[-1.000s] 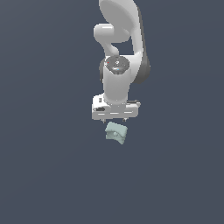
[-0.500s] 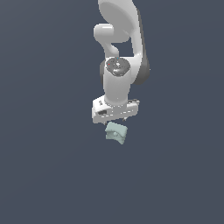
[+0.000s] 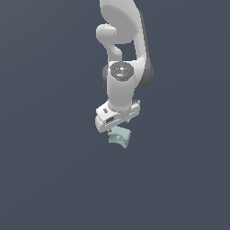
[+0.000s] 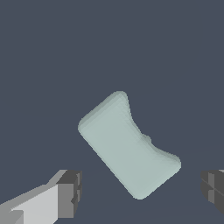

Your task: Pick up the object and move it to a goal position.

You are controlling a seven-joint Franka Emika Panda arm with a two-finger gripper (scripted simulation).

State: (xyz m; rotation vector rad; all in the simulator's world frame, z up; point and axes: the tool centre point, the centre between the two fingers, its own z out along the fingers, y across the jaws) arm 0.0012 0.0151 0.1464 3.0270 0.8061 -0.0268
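The object (image 3: 119,137) is a small pale mint-green blocky lump lying on the dark grey floor, just below the arm's white hand (image 3: 117,117) in the exterior view. In the wrist view the object (image 4: 127,148) shows its curved notch and small knob and lies at a slant. My gripper (image 4: 142,192) is open and above it. One fingertip (image 4: 70,192) and the other (image 4: 214,190) stand wide apart on either side of the object's near end, touching nothing. The fingertips just show below the hand in the exterior view.
The floor (image 3: 54,179) is a plain dark grey surface with no other objects or edges in view. The white arm (image 3: 123,54) rises straight up behind the hand. No goal marker shows.
The hand has turned about its vertical axis, so its bar now sits slanted, and it has come down slightly toward the object. The object has not moved.
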